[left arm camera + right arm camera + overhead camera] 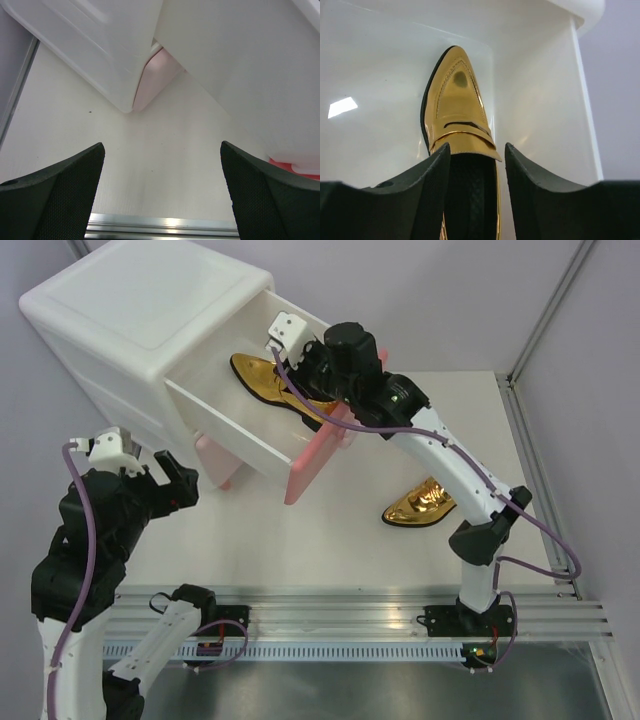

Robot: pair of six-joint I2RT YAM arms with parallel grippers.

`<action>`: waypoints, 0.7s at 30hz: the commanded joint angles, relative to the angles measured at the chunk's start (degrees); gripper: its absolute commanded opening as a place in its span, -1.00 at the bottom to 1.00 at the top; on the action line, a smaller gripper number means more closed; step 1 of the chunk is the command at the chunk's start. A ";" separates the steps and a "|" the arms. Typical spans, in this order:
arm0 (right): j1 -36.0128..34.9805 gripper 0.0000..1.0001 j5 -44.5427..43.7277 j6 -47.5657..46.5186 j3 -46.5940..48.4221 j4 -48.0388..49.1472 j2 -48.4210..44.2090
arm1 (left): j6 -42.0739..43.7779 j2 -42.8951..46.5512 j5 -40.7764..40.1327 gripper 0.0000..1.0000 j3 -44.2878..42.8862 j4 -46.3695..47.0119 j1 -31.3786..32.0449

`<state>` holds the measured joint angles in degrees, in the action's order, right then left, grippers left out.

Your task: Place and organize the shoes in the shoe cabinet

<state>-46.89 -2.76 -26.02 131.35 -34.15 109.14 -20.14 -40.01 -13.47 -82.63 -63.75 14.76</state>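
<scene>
One gold shoe (457,100) lies in the pulled-out drawer (240,435) of the shoe cabinet (130,310)
The right gripper (477,165) hangs over its heel end, jaws partly open, gripping nothing; left gripper (162,190) at 8 o'clock is wide open, empty; second gold shoe (420,505) rests on the table (300,540) at 4 o'clock

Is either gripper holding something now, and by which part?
Nothing seems held: the left gripper is empty; right gripper stands open above the gold shoe, at its heel opening.

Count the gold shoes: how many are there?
2. One shoe lies in the open drawer beneath the right gripper; the other shoe sits on the table. More may be hidden.
</scene>
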 commanded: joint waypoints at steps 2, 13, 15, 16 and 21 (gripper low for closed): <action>-0.04 0.17 2.59 3.60 0.50 8.20 -8.22 | 0.89 -0.16 -1.99 1.00 -1.75 2.04 0.18; 0.31 0.70 -16.18 8.00 -25.14 30.27 -30.81 | 3.00 8.89 -6.12 1.00 7.47 23.72 0.18; 0.84 0.75 -21.03 7.74 -28.76 33.70 -32.76 | 4.49 10.74 -6.39 1.00 10.73 26.55 0.18; 1.80 0.76 -24.53 7.74 -32.00 35.28 -33.90 | 5.63 11.09 -6.39 0.99 12.39 28.66 0.18; 8.56 0.78 -27.91 14.03 -38.61 35.12 -34.79 | 8.36 10.48 -7.79 0.99 14.25 29.91 0.18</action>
<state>-41.71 -24.10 -17.39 96.66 0.30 72.10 -15.75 -28.62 -19.40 -69.14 -39.27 14.76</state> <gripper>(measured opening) 0.885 0.994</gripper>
